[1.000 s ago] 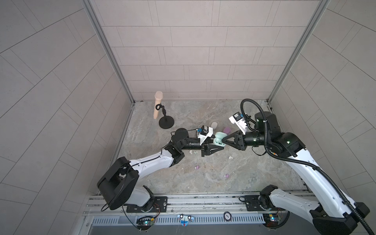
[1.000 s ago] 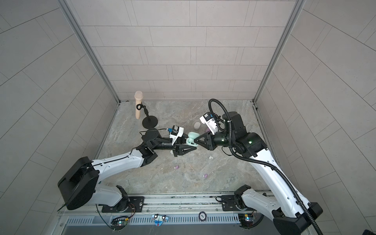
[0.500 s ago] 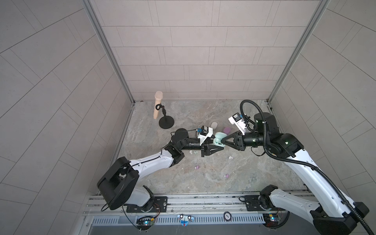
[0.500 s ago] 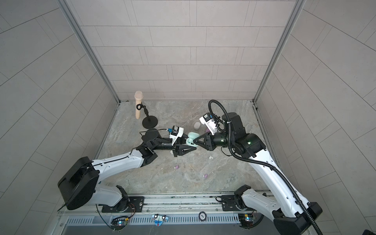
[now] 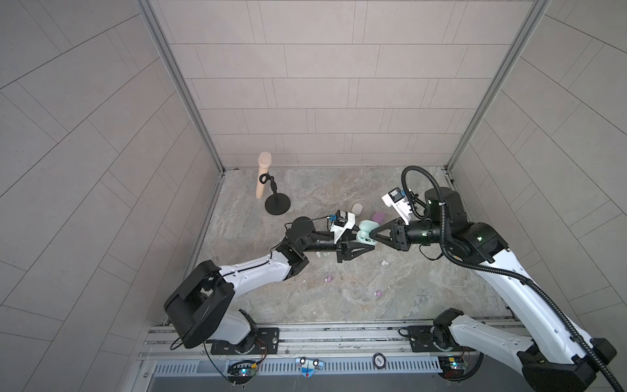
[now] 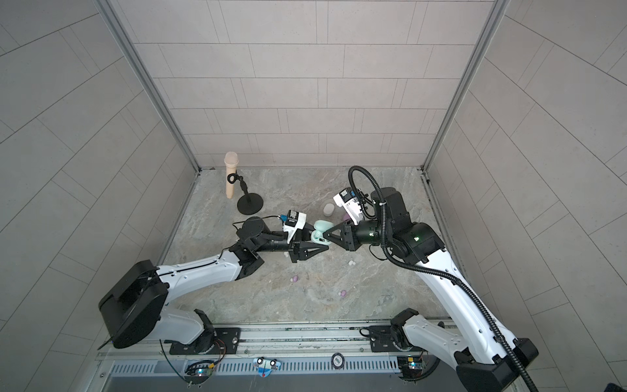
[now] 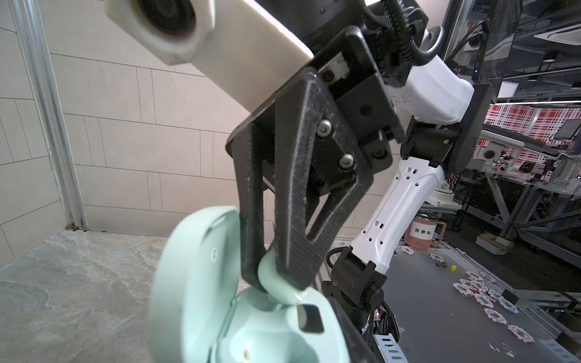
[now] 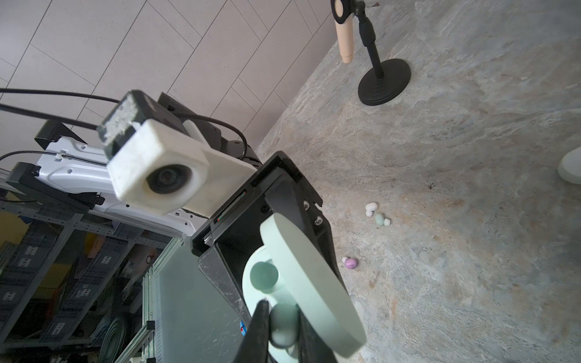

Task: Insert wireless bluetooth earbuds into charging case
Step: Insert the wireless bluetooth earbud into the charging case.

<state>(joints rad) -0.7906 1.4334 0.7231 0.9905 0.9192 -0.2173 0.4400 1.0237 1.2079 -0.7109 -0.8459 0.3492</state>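
A: Top views first. Where's the mint case point(image 5: 367, 225) point(image 6: 320, 225)?
B: Mid-bench point(image 5: 424, 288), held off the surface, lid up. The left end effector point(image 5: 367, 241) is clenched on its base. The right end effector point(image 5: 372, 234) meets it from the opp. side, tips pinched together at the open case.
A: Anything else in both?
B: A white case point(image 5: 357, 207) and a lilac case point(image 5: 378, 216) sit just behind it on the bench. Two lilac earbuds point(image 5: 328, 279) point(image 5: 377, 293) lie nearer the rail, well apart. Mic on stand point(image 5: 263, 180) in the far corner.
A: Left wrist cam?
B: There the right end effector is grasping a mint earbud point(image 7: 279, 287) btw both fingertips. The bud touches the case base near the hinge, lid point(image 7: 195, 276) open beside it. A well w/ gold contacts shows in the base.
A: Right wrist cam?
B: That grip from behind the fingers: bud over the base, next to a round well. A 2nd mint earbud point(image 8: 379, 219) lies on the bench just beside a white earbud point(image 8: 371, 206).
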